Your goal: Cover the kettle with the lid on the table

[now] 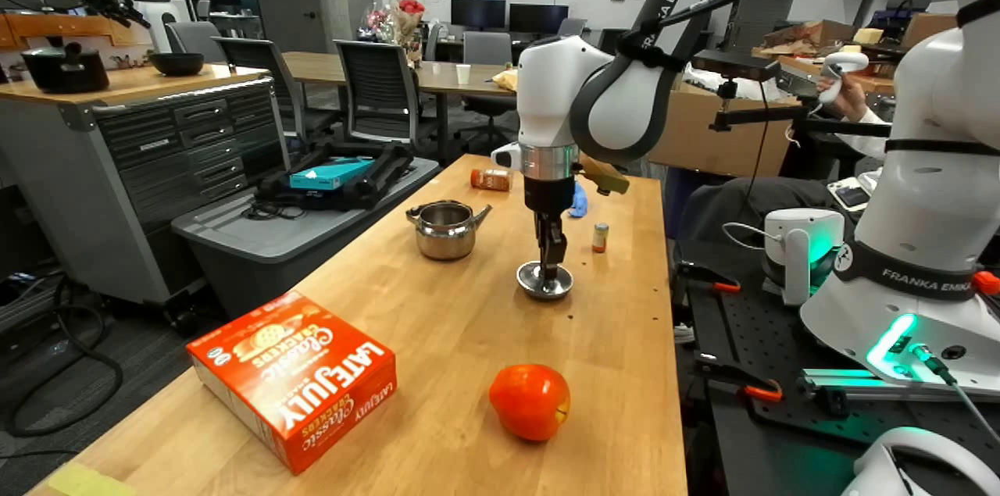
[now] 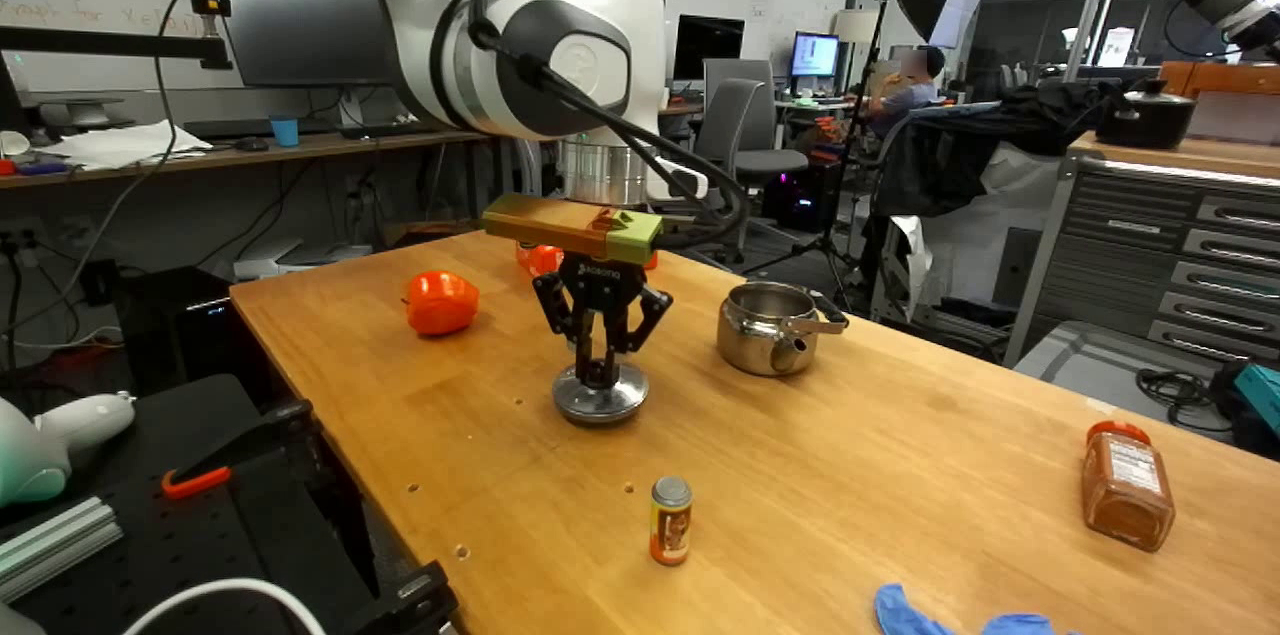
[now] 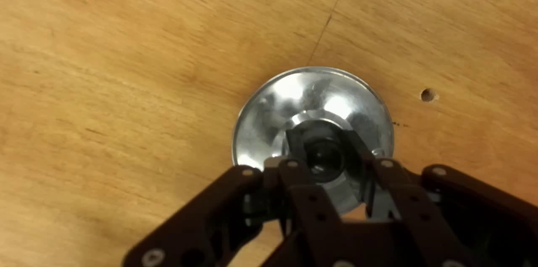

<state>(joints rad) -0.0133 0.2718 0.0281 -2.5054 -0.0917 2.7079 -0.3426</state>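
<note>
The fingers [image 3: 296,146], nearly together, pinch the lid [image 3: 315,96] by its dark knob [image 3: 323,161], likely so it can settle level onto the uncovered kettle [image 2: 768,340]

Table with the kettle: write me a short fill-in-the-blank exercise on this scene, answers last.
The pincer straddles the knob of the ____.
The kettle stands open side ____.
The red-capped jar lies on its ____.
The cracker box reads LATE ____.

Missing words: lid; up; side; JULY.
</note>
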